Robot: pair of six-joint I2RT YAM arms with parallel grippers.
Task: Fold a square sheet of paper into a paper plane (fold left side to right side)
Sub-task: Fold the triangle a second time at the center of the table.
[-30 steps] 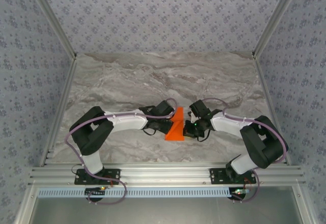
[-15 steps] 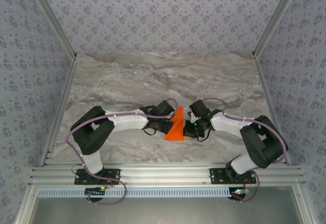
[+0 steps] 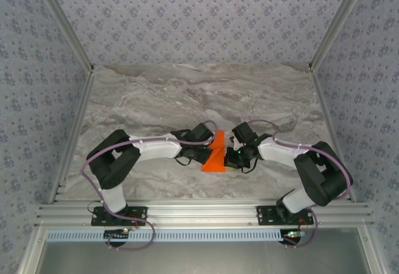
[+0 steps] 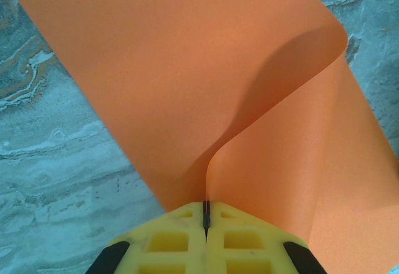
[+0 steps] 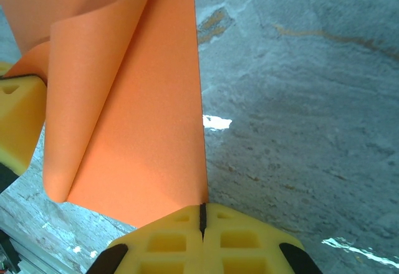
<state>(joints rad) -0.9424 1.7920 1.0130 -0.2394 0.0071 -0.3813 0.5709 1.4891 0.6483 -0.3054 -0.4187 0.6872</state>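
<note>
The left fingers [image 4: 215, 224] are pressed flat together, pinching the edge of the orange paper [image 4: 187, 68] in the seam between their yellow pads. The right fingers [image 5: 209, 221] are closed the same way on another edge of the sheet.

From the left wrist, the paper rises from the pinch and curls over in a soft, uncreased bend, one layer casting a shadow on the other. The right wrist view adds what that one lacks: a straight free edge of the sheet running away from the pinch over bare bench, a rounded roll at its lower left, and a yellow pad of the left fingers at the left border.

From above, the paper [image 3: 216, 155] is a narrow orange wedge between the bent left arm [image 3: 149, 146] and right arm [image 3: 293, 152], near the middle of the bench's near edge.

The bench [image 3: 187, 93] is grey veined marble. Metal rails [image 3: 199, 212] run along its near edge, and walls [image 3: 199, 18] with small-flowered grey-blue paper close in the other three sides.
</note>
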